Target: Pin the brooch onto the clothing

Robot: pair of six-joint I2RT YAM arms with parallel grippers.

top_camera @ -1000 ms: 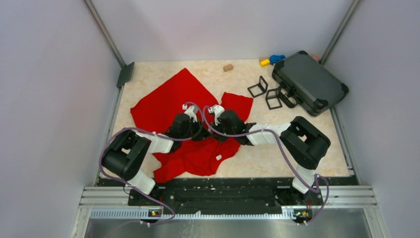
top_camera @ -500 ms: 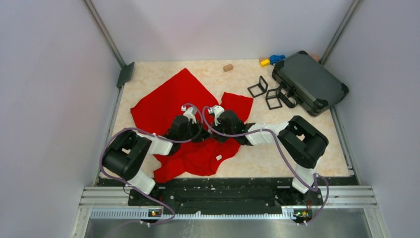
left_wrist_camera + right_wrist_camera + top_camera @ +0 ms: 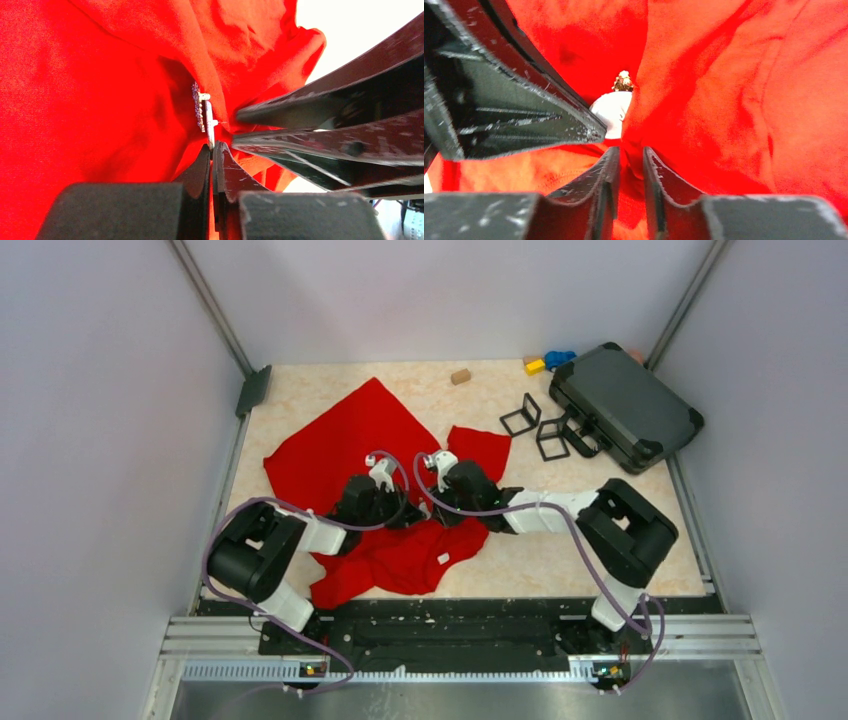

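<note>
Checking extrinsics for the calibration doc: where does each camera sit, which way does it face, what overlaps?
Top external: above and behind the robot, looking down on table and clothing; both arms show.
Left wrist: looks along the left hand to the brooch; the right hand shows at right.
Right wrist: looks along the right hand into red folds; the left hand shows at left.
Shared: both wrist views show the brooch.

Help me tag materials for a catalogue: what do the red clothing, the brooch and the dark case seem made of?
Clothing: soft matte fabric, likely cotton; it creases and drapes in folds.
Brooch: edge-on, a thin pale disc, plastic or metal, unclear, with small purplish beads on its face.
Case: probably hard moulded plastic; dull dark-grey shell, rigid corners.
</note>
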